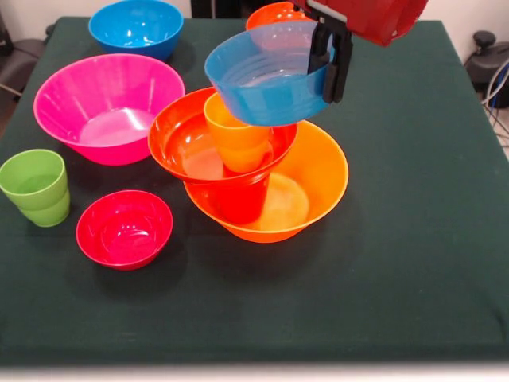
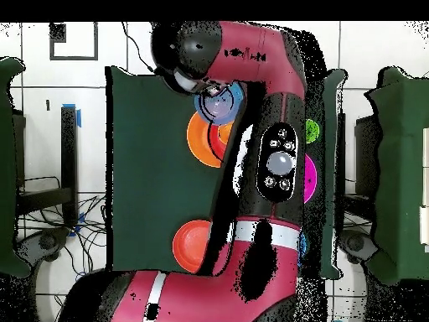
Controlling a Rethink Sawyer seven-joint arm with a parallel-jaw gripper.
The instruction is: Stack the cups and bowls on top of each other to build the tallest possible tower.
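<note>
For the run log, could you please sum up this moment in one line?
gripper: shut on blue bowl | bowl: held tilted above tower | top of tower: orange cup | not yet placed

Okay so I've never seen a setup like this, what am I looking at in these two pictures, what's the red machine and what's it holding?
It is a red and black robot arm working at a table with a dark green cloth. One picture faces the robot from across the table; the other looks straight down from above. Its tool is clamped on the rim of a blue bowl, held above the tower: a wide orange bowl, a red-orange cup, a red-orange bowl, then an orange cup. Loose on the cloth lie a pink bowl, another blue bowl, a crimson bowl and a green cup.
</note>
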